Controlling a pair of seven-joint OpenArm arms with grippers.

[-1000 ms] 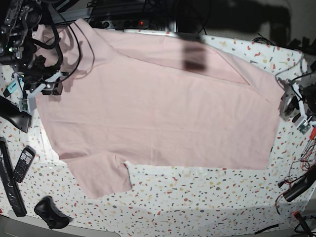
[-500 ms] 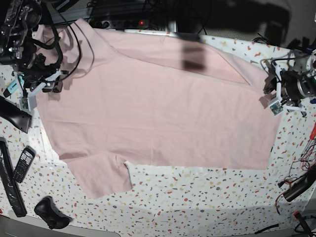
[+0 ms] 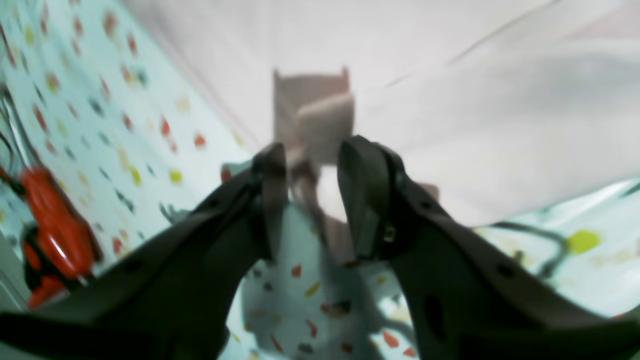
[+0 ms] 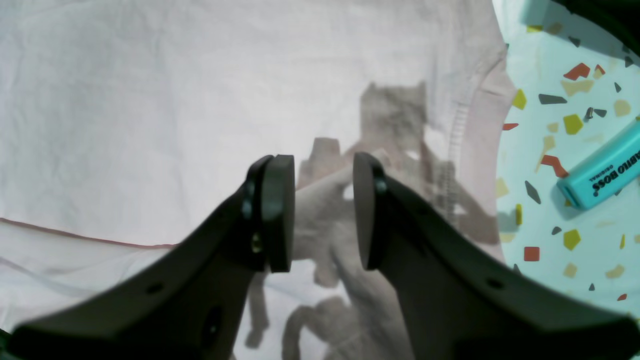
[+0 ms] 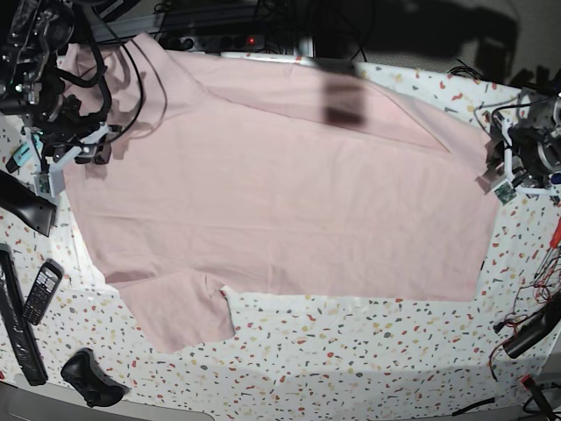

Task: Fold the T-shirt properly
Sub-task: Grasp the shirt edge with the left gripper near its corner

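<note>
The pale pink T-shirt (image 5: pixel 280 193) lies spread flat on the speckled table (image 5: pixel 351 351), plain side up, with one sleeve (image 5: pixel 180 311) at the front left. No lettering shows. My left gripper (image 5: pixel 495 174) is at the shirt's right edge. In the left wrist view the left gripper (image 3: pixel 315 172) has its jaws a little apart, with the blurred shirt edge (image 3: pixel 450 125) between them. My right gripper (image 5: pixel 81 156) is at the shirt's left edge. In the right wrist view the right gripper (image 4: pixel 322 210) is open and empty above the cloth (image 4: pixel 150 125).
A teal marker (image 4: pixel 600 172) lies just off the shirt's left edge. A phone (image 5: pixel 41 291), a black bar (image 5: pixel 17 329) and a black object (image 5: pixel 88 377) lie at the front left. A red-handled tool (image 3: pixel 50 235), cables and a black cylinder (image 5: pixel 530 333) sit at the right.
The left arm came down and in to the shirt's right edge, then drew back slightly to the right. The right arm has barely moved. The shirt has shifted a little at its right corner.
</note>
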